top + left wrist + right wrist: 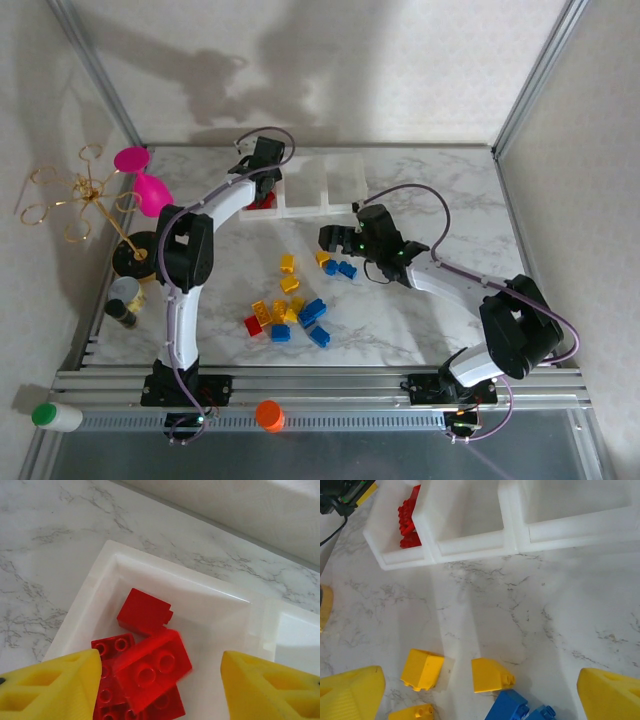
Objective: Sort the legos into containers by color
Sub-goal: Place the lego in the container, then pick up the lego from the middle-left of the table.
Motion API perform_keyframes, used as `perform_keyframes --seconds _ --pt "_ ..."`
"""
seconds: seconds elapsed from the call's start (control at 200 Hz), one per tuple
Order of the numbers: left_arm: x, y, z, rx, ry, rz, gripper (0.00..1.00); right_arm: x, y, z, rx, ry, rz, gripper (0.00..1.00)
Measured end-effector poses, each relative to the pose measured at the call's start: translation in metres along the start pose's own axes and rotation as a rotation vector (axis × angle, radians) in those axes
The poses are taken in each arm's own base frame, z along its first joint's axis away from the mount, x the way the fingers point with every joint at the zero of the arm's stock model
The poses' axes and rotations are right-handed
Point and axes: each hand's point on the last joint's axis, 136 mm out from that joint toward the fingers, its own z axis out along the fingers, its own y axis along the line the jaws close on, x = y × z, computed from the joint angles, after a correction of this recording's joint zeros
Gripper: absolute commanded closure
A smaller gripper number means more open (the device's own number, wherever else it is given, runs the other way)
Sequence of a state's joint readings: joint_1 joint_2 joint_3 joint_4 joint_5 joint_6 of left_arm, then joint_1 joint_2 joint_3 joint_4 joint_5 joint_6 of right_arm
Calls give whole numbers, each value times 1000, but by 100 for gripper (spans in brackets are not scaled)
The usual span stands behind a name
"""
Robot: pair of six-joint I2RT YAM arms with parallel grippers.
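Observation:
The three joined white containers [322, 208] stand at the back of the table. Several red legos [142, 612] lie in the left bin [95, 585]. My left gripper [262, 172] hangs open right above them, and one red brick [152, 667] between its fingers looks blurred. Loose yellow legos [288, 273], blue legos [312, 312] and one red brick [253, 325] lie mid-table. My right gripper [330, 238] is open, raised near a yellow brick [491, 675] and blue bricks [507, 707]. The middle and right bins [470, 545] hold nothing.
A pink goblet [150, 190], a gold wire stand [80, 190] and a black round base [135, 255] crowd the left edge. An orange cap [269, 413] and a green-capped bottle [55, 415] sit by the front rail. Bare marble lies right of the bricks.

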State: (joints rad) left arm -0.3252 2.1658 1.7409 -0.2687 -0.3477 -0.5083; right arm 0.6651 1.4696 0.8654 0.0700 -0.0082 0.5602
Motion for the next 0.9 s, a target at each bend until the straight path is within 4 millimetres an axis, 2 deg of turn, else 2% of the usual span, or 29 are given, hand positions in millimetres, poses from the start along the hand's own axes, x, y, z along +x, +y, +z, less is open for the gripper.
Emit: perform_keyframes --seconds 0.11,0.185,0.315,0.451,0.561,0.751,0.826,0.901 --pt "-5 -2 -9 22 5 4 32 -1 6 -1 -26 7 -12 1" --pt "-8 0 -27 51 12 -1 32 -2 10 -1 -43 11 -24 1" --pt "-12 12 -76 118 16 -21 32 1 16 -3 -60 26 -47 1" --pt "-4 24 -128 191 16 -50 32 19 31 -6 -83 69 -101 1" --pt "31 43 -156 218 61 -49 31 36 47 -12 -112 107 -146 1" --pt "114 74 -190 213 196 13 31 58 65 -24 -165 142 -182 1" --pt "136 89 -206 211 230 19 31 68 65 -25 -167 161 -185 1" --pt "148 103 -221 214 244 9 31 81 64 -27 -166 186 -185 1"
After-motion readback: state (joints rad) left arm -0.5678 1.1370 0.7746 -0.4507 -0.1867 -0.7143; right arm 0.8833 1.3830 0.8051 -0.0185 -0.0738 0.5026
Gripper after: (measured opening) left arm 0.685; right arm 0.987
